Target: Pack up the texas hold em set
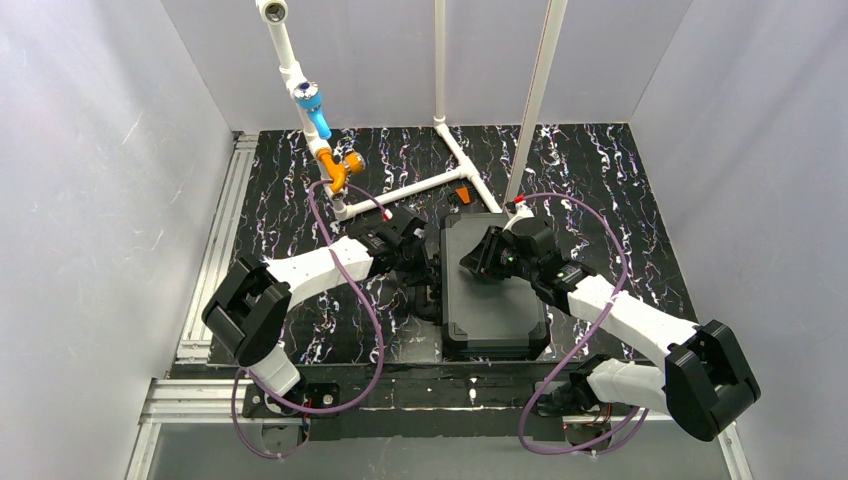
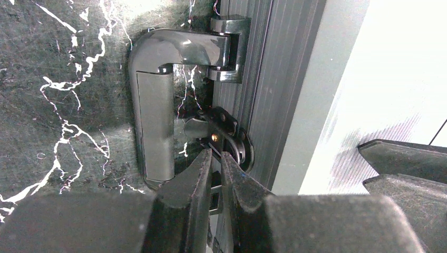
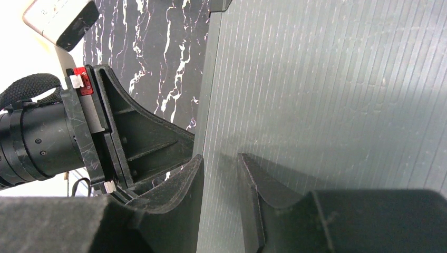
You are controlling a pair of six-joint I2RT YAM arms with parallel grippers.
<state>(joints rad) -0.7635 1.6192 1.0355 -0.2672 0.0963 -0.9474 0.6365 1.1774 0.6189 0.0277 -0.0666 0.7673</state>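
Observation:
The black poker case [image 1: 495, 290] lies closed on the marbled table, its ribbed lid filling the right wrist view [image 3: 327, 105]. Its carry handle [image 2: 153, 105] and a round latch [image 2: 229, 139] sit on the case's left side. My left gripper [image 1: 428, 268] is at that side, below the handle; its fingers [image 2: 216, 154] are pinched almost together on the thin latch tab. My right gripper [image 1: 475, 262] rests on the lid near its left edge, fingers [image 3: 220, 158] slightly apart and empty, both pads over the lid.
A white pipe frame [image 1: 440, 180] with an orange fitting [image 1: 340, 170] and blue joint [image 1: 315, 110] stands behind the case. A small orange piece [image 1: 462, 195] lies by the pipe. An aluminium rail [image 1: 215, 250] runs along the left table edge. White walls enclose the cell.

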